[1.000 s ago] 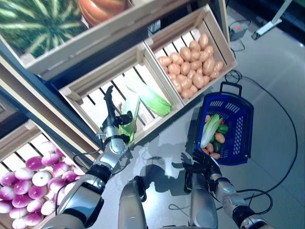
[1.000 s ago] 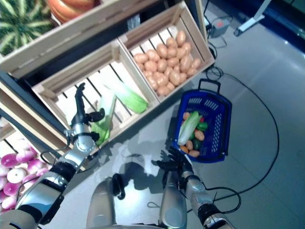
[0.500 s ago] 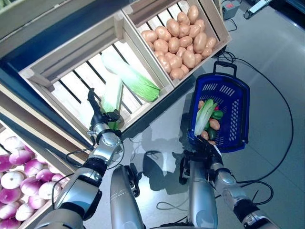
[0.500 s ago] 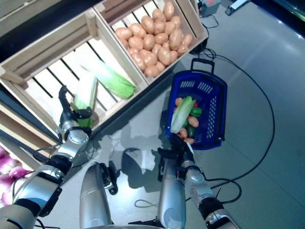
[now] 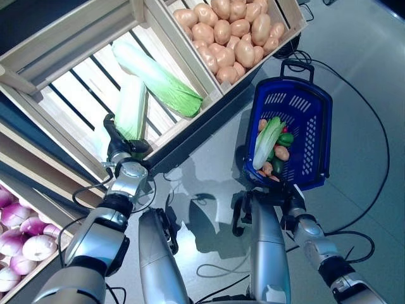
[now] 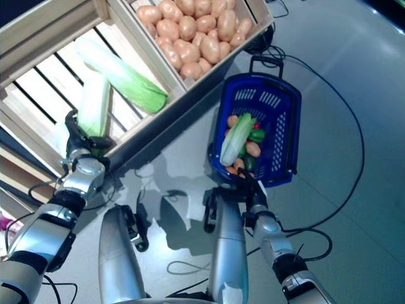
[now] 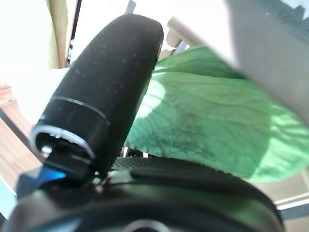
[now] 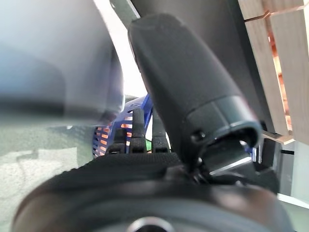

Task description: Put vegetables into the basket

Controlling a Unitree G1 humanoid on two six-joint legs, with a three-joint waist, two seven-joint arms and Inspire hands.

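The blue basket (image 5: 304, 136) stands on the grey floor (image 5: 373, 82), just beside the front corner of the potato crate (image 5: 278, 35), its black handle (image 5: 297, 64) toward that crate. Inside the basket lie a pale green cabbage (image 5: 266, 142) propped lengthwise, a dark green vegetable (image 5: 286, 139), and a few orange-brown potatoes (image 5: 281, 152) with something small and red among them.

Left of the basket, the slatted wooden crate (image 5: 76, 82) holds two long napa cabbages. One (image 5: 158, 79) lies diagonally across the slats toward the divider it shares with the potato crate. The other napa cabbage (image 5: 131, 114) lies nearer that crate's front edge, and the left hand (image 5: 123, 152) reaches over the front board and is at its leafy end. In the left wrist view the thumb (image 7: 106, 82) lies against the green leaf (image 7: 207, 130), with the dark palm below it; whether the fingers are curled round the cabbage I cannot tell. The crate's front board sits between the arm and the cabbage.

The right hand (image 5: 288, 193) hangs low at the basket's near rim, and its fingers (image 8: 137, 130) look straight and relaxed against the blue mesh in the right wrist view, holding nothing.

Further left of the basket, past the slatted crate, a lower crate holds purple-and-white turnips (image 5: 22, 225).
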